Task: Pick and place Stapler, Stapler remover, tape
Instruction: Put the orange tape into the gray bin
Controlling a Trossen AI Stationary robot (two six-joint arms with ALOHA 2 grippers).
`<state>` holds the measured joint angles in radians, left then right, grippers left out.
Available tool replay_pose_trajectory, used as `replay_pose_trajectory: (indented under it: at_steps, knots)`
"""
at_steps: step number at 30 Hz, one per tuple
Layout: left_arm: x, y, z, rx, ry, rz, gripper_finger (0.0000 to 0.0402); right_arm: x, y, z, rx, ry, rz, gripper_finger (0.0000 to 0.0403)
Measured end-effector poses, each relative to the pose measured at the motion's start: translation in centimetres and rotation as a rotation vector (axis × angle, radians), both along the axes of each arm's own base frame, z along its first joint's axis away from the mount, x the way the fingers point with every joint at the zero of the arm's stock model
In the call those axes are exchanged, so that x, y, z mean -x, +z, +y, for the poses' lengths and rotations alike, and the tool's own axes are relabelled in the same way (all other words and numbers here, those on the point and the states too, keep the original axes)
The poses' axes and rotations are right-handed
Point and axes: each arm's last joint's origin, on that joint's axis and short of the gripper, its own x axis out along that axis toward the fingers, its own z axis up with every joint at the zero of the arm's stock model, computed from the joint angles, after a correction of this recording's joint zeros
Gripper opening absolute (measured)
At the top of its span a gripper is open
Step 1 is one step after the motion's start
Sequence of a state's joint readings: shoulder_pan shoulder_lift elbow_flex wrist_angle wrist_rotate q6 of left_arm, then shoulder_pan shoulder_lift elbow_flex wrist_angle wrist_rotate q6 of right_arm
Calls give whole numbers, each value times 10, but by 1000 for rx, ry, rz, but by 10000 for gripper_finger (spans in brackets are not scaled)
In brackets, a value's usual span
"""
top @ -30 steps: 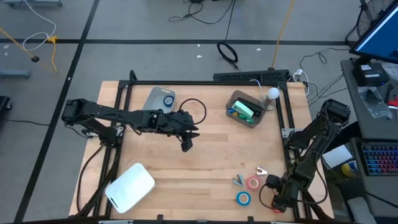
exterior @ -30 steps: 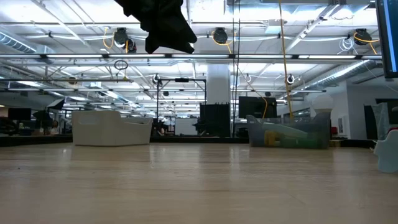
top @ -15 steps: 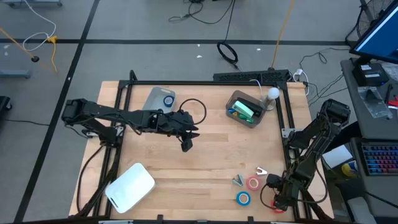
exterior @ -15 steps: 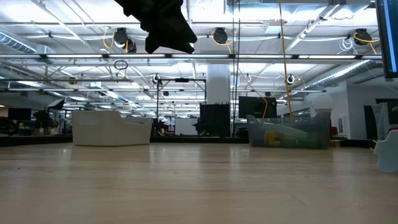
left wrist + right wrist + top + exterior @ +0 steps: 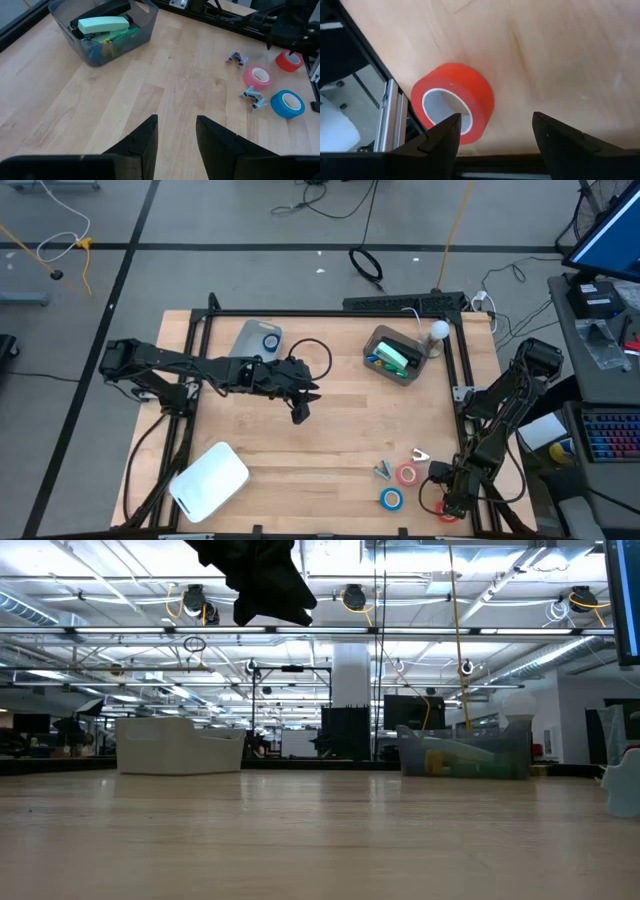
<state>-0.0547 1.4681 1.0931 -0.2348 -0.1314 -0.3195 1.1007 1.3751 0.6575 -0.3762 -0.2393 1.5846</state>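
Note:
A red tape roll (image 5: pixel 452 102) lies flat at the table's near right corner, close to the frame rail. My right gripper (image 5: pixel 495 140) hangs open just above it, pointing steeply down, with the roll off toward one finger. The high view shows this gripper (image 5: pixel 446 502) over the red roll (image 5: pixel 441 515). A pink tape roll (image 5: pixel 256 77) and a blue one (image 5: pixel 287 103) lie flat nearby, with two small metal stapler removers (image 5: pixel 253 96) (image 5: pixel 236 58) beside them. The pale green stapler (image 5: pixel 102 24) lies in a grey bin (image 5: pixel 142 27). My left gripper (image 5: pixel 300 412) hangs open over mid-table.
A white box-like thing (image 5: pixel 210 478) lies near the front left. A light grey bin with a blue roll in it (image 5: pixel 258 338) sits at the far left. The grey bin (image 5: pixel 392 356) stands at the far right. A black frame rail (image 5: pixel 385 115) runs beside the red roll.
My right gripper has come down a little toward the red tape roll and rolled slightly about its own pointing line. It stays open.

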Motion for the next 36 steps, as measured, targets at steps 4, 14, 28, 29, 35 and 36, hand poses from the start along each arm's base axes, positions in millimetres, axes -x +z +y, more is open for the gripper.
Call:
replay_pose_trajectory:
  at_steps: [4,14,28,29,35,36]
  knots:
    - [0,0,0,-3,0,1,134,-2,0,4,-50,19,-53,238]
    - [0,0,1,-27,16,2,134,-1,-4,1,-2,-8,-34,240]
    - [1,-1,1,-32,11,10,134,-1,-11,-1,-55,-33,-63,238]
    - [1,-1,1,-32,11,10,134,-1,-11,-1,-53,-35,-64,237]
    - [1,-1,1,-32,11,10,134,-1,-12,-1,-48,-41,-67,235]
    - [1,-1,1,-32,11,10,134,-1,-12,-2,-46,-39,-67,235]
